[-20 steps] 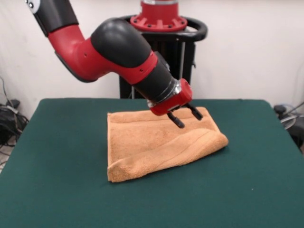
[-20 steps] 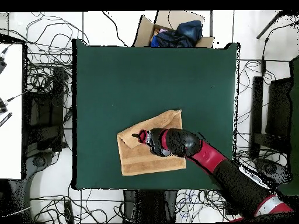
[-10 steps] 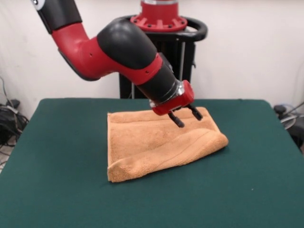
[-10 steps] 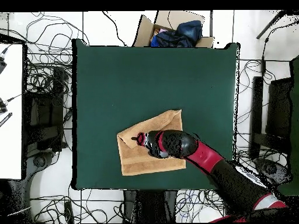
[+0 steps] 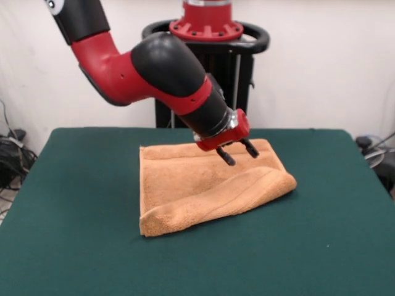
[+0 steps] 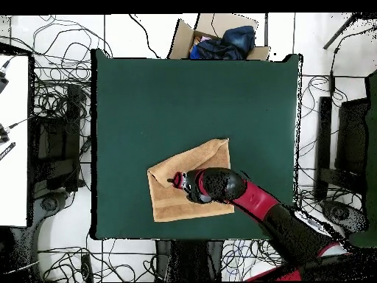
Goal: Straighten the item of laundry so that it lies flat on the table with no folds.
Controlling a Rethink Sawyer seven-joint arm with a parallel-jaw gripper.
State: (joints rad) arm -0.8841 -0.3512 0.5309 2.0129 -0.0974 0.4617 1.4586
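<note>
Gripper [image 5: 238, 153] released, fingers [image 5: 226, 158] spread apart, holding nothing. It hangs just over the towel [image 5: 203, 185], in the upper right part of the cloth in the front view; whether the tips touch the cloth I cannot tell.

Arm [image 5: 154, 74] enters from the upper left of the front frame, bends at a bulky black elbow, then slants down and right to the wrist. In the overhead view the arm [image 6: 254, 203] comes in from the lower right corner and the gripper [image 6: 177, 180] sits over the towel's [image 6: 171, 199] middle.

Towel: orange-tan, still folded, not flat. Thick rolled fold along its lower and right edge in the front view, a shallow ridge running across the middle. It lies centre frame on the table [image 5: 74, 246] in the front view; in the overhead view, toward the lower middle of the table [image 6: 147, 96].

Cardboard box [image 6: 213, 37] beyond the table's top edge in the overhead view, holding dark blue cloth [image 6: 224, 40].
</note>
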